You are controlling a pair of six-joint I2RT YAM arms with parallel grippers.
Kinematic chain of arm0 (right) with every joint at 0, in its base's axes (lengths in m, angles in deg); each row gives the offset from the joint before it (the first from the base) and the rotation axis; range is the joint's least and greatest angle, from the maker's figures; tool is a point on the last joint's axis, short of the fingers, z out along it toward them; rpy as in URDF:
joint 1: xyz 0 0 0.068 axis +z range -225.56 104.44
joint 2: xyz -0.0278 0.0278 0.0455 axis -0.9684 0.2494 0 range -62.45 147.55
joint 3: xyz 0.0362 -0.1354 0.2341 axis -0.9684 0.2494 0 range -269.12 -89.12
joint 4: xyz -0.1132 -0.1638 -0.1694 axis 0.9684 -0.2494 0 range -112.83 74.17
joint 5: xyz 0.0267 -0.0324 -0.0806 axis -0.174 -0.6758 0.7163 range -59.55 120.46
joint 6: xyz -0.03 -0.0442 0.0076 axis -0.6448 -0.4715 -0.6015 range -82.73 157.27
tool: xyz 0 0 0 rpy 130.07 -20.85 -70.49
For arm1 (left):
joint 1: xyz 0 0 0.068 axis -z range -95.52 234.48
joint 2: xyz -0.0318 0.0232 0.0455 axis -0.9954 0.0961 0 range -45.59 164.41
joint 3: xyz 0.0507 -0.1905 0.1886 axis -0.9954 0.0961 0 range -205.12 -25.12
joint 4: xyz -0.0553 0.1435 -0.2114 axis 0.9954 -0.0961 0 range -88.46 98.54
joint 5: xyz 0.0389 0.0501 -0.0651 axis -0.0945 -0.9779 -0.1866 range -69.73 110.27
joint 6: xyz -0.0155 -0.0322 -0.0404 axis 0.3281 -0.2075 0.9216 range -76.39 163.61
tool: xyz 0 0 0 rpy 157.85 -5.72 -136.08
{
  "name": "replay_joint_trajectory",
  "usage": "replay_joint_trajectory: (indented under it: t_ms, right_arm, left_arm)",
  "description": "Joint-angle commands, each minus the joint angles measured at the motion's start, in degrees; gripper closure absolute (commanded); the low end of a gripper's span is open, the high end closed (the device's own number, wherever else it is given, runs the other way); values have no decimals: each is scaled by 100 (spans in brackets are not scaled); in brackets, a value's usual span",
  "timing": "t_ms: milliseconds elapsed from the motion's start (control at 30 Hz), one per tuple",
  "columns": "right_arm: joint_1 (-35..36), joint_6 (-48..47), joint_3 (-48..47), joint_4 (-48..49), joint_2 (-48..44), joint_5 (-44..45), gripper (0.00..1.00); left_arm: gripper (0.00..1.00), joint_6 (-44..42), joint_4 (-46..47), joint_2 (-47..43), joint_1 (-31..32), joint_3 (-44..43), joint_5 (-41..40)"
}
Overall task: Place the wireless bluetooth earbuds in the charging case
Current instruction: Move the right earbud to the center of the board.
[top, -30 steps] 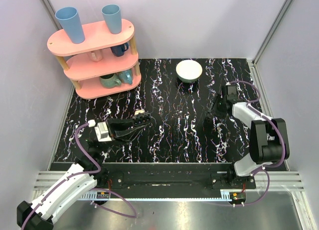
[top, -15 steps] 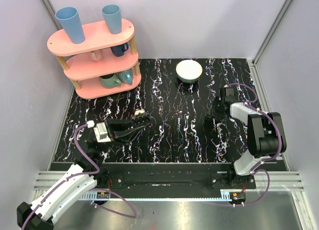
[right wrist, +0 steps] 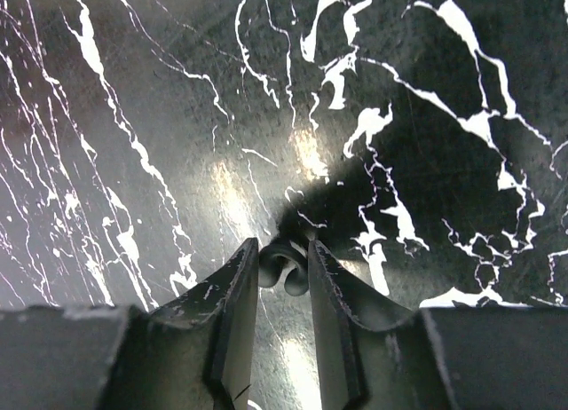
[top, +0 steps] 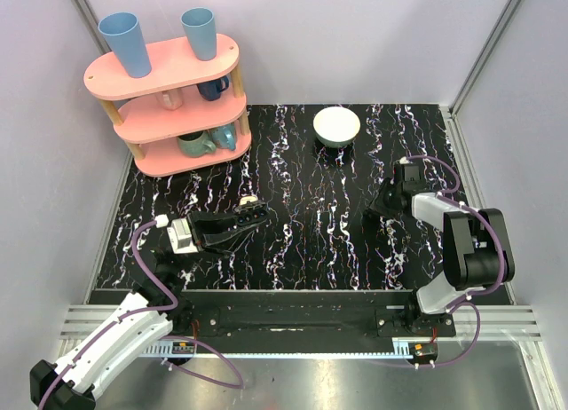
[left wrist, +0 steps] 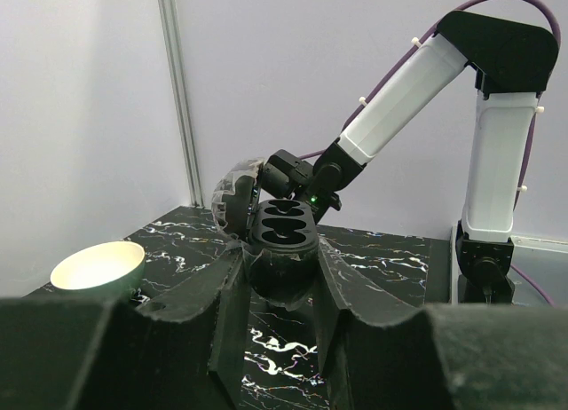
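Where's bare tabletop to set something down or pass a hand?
Free: the centre strip of the black marbled table, between the left gripper holding the dark rounded charging case and the right gripper. Crowded: by the pink three-tier shelf and white bowl.

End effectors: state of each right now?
Left end effector: closed on the open case.
Right end effector: jaws either side of an earbud; grip cannot be told.

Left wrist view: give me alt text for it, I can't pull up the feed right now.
The left gripper clamps a small rounded charging case, lid hinged open, its two dark wells apparently empty. Behind it reaches the white-and-black right arm; a white bowl sits at left on the black marbled table.
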Motion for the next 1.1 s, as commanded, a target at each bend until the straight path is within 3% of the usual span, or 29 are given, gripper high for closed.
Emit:
replay_joint_trajectory:
  t_ms: [0,400,667,933,1067]
  right_arm:
    - [-14,10,268,-251,-212,-6,66]
    - [-5,-113,259,-207,-186,-172,67]
    - [-14,-96,391,-93,-423,-260,54]
    - [-14,-140,356,13,-326,-366,56]
    - [-14,45,505,144,-782,29,53]
  left_arm:
    - [100,-25,166,25,4,-158,12]
    - [100,-7,166,16,13,-149,38]
    - [100,-7,157,16,4,-158,30]
    - [100,19,184,42,13,-149,38]
    - [100,2,131,-2,13,-158,4]
